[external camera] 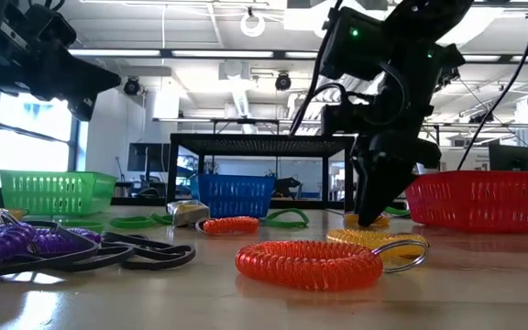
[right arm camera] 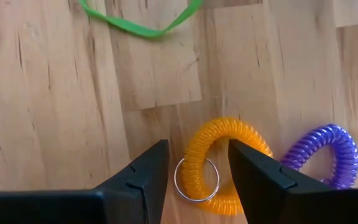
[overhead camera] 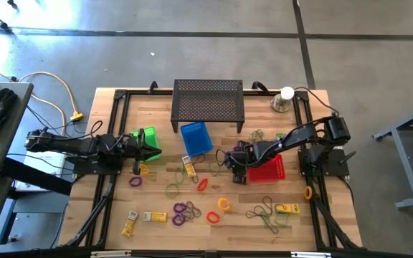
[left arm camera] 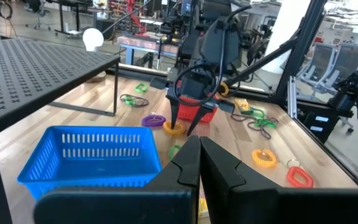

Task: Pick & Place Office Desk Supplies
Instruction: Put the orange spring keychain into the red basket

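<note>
Nearest the right wrist camera, the right gripper (right arm camera: pixel 193 163) straddles an orange coil band (right arm camera: pixel 229 163) on the table (right arm camera: pixel 55 112), fingers apart around its near arc and steel key ring (right arm camera: pixel 196 179). It sits just beside a purple coil (right arm camera: pixel 328 152), near the red basket (overhead camera: pixel 269 170). I judge it light, springy, likely to roll; pinching across the coil looks safest. Fingertips are hidden underneath. The left gripper (left arm camera: pixel 199 163) waits closed by the green basket (overhead camera: pixel 143 140).

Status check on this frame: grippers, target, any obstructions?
Right gripper open, straddling orange coil loop on table. Left gripper shut, idle near green basket. Purple coil touching target.
</note>
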Motion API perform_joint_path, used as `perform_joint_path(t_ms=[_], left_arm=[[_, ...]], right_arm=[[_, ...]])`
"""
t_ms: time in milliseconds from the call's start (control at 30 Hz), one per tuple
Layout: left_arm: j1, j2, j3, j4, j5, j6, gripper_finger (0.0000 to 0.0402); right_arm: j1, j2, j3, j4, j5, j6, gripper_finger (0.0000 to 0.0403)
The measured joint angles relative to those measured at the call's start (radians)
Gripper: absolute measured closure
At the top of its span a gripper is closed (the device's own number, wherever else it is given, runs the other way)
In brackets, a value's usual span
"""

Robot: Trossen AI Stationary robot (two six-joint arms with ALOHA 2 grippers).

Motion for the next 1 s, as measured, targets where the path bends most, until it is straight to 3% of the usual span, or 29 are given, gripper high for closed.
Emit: perform_joint_path(t_ms=[267,567,700,1000], left_arm=[[0.000,0.012,0.000,0.002,0.000,0.000,0.0401],[0.000,0.012,0.000,0.030,0.000,0.026,0.0401],[0.000,0.012,0.000,0.032,0.000,0.026,0.0401],[0.000,0.012,0.000,0.028,0.001,0.002,0.0401]], right_arm=[[-0.028,0.028,0.002,-0.005,-0.050,-0.004,0.0262],[-0.029,0.043,0.000,0.015,-0.058,-0.084,0.0387],[-0.025,0.034,0.004,0.038,-0.048,-0.108,0.0389],[0.092,-0.099,0.134,-0.097,0.103,-0.132,0.0396]])
